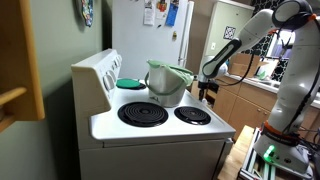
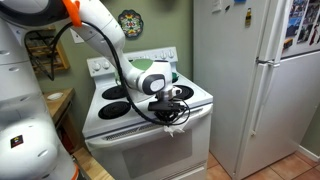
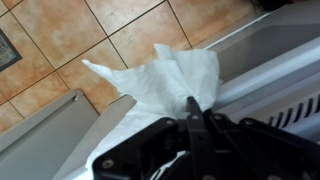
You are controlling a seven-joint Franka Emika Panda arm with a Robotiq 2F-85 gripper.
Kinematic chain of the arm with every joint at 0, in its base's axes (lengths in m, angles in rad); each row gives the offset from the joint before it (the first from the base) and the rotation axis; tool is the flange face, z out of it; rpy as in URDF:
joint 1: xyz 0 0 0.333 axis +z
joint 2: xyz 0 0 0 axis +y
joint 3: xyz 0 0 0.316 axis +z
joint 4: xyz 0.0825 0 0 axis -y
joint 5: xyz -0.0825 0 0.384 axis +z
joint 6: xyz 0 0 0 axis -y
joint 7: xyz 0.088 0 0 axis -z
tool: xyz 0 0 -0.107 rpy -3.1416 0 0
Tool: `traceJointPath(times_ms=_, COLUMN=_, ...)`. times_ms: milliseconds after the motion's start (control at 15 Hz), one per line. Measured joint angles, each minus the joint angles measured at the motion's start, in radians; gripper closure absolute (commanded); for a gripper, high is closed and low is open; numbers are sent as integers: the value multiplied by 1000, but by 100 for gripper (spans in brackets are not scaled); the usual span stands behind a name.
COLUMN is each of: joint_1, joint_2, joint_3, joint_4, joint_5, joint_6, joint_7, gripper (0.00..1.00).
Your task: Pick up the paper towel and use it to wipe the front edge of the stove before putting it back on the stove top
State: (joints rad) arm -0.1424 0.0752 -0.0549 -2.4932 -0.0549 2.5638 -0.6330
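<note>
1. At the front lip of the white stove (image 2: 140, 150), the claw (image 3: 191, 108) is pressed together on a small gather of the paper towel (image 3: 165, 72). The sheet fans out just beyond the fingertips and appears to lie over the stove's edge. Tiled floor (image 3: 60, 40) lies below it.
2. First risk, as judged from the room: only a pinch of paper is held. A sideways drag along the edge could tear the sheet or pull it free, and it would then drop past the claw to the floor rather than onto the stove top.
3. Second risk: if the claw presses too low, its fingers rather than the paper could scrape the enamel. If it rides too high, the towel would skim the edge without wiping it.
4. Third risk: a pot (image 1: 167, 82) stands near, behind the claw toward the back panel. A loose swing when the towel is returned could knock it.
5. The count:
   - one claw
   - one paper towel
   - one stove
   - one pot
   - one refrigerator (image 2: 260, 90), off to the claw's side
   - two bare coil burners (image 1: 143, 113) (image 1: 192, 115) in an exterior view
   - one teal round item (image 1: 130, 83) past the pot; whether it is a lid or a dish cannot be told
</note>
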Motion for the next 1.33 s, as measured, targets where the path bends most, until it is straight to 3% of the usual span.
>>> traceJointPath(times_ms=600, joint_1=68, joint_2=-84, joint_3=29, joint_4=-37, joint_5=89, joint_6=-330, joint_7=-94, gripper=97)
traceJointPath(times_ms=1000, joint_1=84, joint_2=-127, joint_3=30, joint_4=-43, joint_5=72, joint_6=-340, joint_7=-128, gripper=97)
traceJointPath(times_ms=1333, joint_1=85, joint_2=-262, joint_3=20, joint_4=-28, joint_5=17, joint_6=-289, joint_7=-136, gripper=97)
